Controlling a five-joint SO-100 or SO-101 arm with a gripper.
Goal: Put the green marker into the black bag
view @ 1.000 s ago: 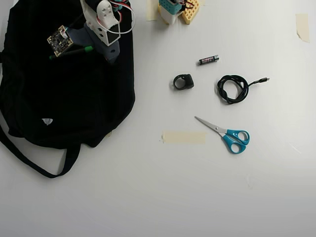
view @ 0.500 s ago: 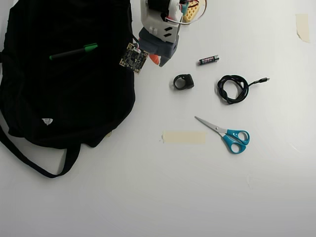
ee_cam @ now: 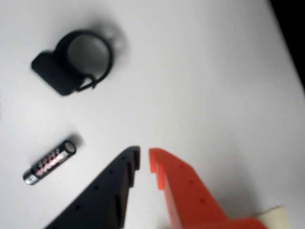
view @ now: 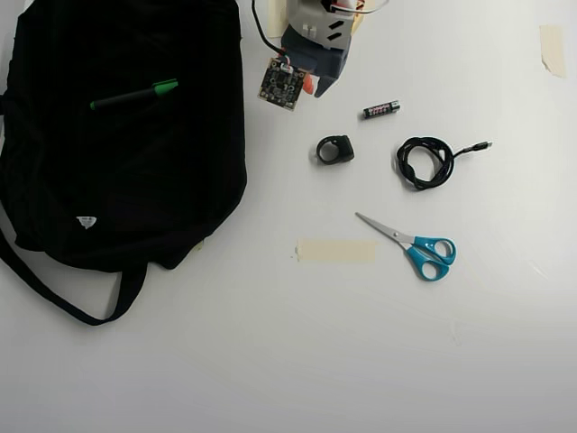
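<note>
While the gripper (ee_cam: 144, 160) is hanging over bare white table (view: 270, 361) with its black and orange jaws nearly together and nothing between them, the items are lying as follows.

Green marker (view: 133, 94): lying flat on top of the black bag (view: 117, 180) in the overhead view, toward the bag's upper part, green cap pointing right, well apart from the gripper.

Black bag: spreading over the left of the table, white logo patch (view: 86, 221) low on its front, strap (view: 63, 293) looping out below it onto the table.

Arm (view: 311, 45): sitting at the top centre of the overhead view, just right of the bag's edge, a small circuit board (view: 281, 84) showing on it.

Battery (view: 381, 109): lying right of the arm; in the wrist view lying left of the black jaw.

Black ring-shaped piece (view: 334, 150): resting below the battery.

Coiled black cable (view: 425, 161): lying farther right.

Scissors (view: 413, 246), blue handles: lying lower right.

Tape strip (view: 335, 251): sticking to the table left of the scissors.
</note>
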